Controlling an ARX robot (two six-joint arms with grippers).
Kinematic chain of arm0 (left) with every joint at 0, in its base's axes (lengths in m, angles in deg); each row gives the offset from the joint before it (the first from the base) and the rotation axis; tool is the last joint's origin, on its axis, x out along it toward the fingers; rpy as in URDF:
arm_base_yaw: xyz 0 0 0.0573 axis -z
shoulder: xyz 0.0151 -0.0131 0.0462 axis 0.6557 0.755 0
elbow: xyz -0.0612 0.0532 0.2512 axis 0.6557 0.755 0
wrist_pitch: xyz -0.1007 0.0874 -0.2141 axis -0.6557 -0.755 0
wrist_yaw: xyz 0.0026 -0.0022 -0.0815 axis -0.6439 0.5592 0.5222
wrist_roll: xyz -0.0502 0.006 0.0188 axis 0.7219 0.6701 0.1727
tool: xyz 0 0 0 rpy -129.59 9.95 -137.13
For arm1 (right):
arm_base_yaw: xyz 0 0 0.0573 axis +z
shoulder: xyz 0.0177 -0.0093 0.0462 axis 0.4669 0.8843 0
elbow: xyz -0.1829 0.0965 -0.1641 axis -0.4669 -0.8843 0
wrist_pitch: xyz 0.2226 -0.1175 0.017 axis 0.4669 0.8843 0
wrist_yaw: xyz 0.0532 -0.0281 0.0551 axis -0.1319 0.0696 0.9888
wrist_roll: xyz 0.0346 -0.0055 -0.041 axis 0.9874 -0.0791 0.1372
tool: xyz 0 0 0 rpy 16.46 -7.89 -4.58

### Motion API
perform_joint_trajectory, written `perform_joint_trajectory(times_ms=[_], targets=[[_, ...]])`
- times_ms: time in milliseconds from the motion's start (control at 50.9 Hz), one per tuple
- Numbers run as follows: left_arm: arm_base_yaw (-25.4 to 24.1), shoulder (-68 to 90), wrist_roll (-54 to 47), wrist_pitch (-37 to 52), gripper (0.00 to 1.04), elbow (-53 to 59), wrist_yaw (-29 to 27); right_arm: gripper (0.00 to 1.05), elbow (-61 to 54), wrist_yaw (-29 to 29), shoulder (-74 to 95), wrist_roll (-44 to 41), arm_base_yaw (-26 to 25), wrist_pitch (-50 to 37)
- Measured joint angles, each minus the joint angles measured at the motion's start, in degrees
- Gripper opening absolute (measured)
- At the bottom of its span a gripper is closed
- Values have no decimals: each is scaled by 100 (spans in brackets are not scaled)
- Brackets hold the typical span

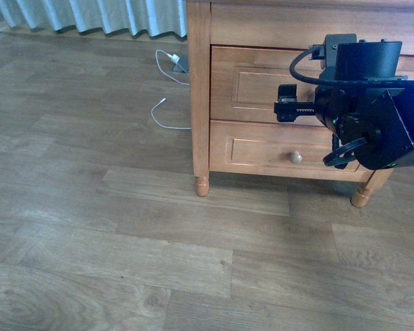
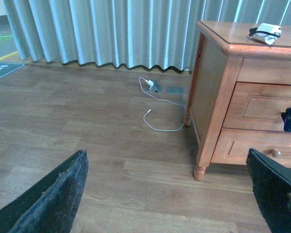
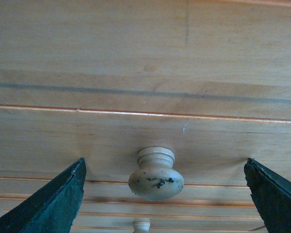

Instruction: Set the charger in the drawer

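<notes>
Fingers [image 3: 53, 204] of my right gripper [image 3: 165, 162] stood wide open and empty on either side of the drawer [image 1: 248, 83] knob [image 3: 156, 177], and the charger [image 2: 265, 33], up on the cabinet top [image 2: 223, 31] back from its front edge, looked light to me, best pinched across its hard white block.

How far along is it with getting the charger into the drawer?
Nothing done yet: the drawer looks shut. In hand: the right gripper sits open around its knob. Still to do: pull it open, then move the charger off the cabinet top into it.
</notes>
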Motion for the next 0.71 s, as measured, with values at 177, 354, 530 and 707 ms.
perform_joint_trajectory(times_ms=[177,354,530,707], targets=[[0,0,0,0,99,0,0,97,39,-9,46,2,7,20],[0,0,0,2,99,0,0,73,76,-4,96,20,7,20],[0,0,-2,0,99,0,0,41,101,9,101,35,17,11],[0,0,0,0,99,0,-2,32,138,33,101,48,44,15]])
